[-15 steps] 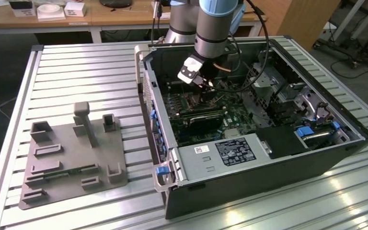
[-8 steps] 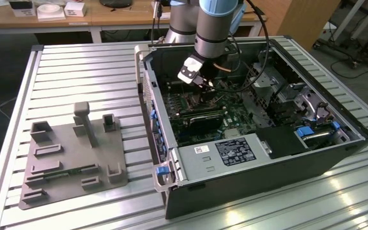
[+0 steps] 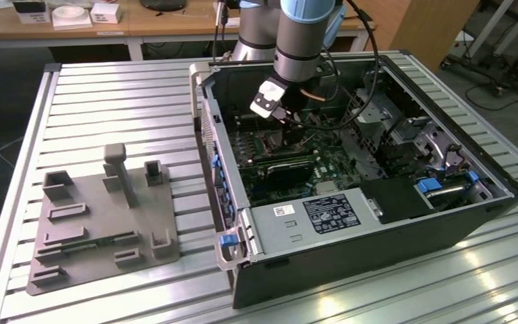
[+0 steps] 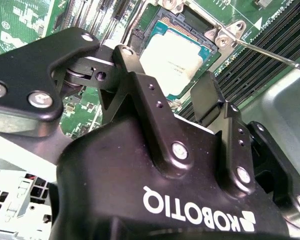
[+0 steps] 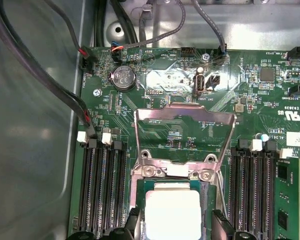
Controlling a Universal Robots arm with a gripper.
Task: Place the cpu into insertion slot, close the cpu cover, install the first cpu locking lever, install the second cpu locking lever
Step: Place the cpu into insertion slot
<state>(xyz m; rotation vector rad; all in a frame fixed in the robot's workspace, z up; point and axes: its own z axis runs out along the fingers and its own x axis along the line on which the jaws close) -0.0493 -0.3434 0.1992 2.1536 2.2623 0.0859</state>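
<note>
Straddling the cpu (image 5: 172,207), the released tool (image 5: 176,223) is hovering; the chip is looking light, fragile, best gripped edgewise.

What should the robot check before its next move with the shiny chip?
1. cpu lying in the insertion slot: ok.
2. Chip sitting perfectly flat: cannot tell.
3. gripper open, fingers apart on either side of the chip: ok.
4. cpu cover shut: not ok, it is flipped back open.
5. locking lever hooked down: not ok, it looks free.
</note>
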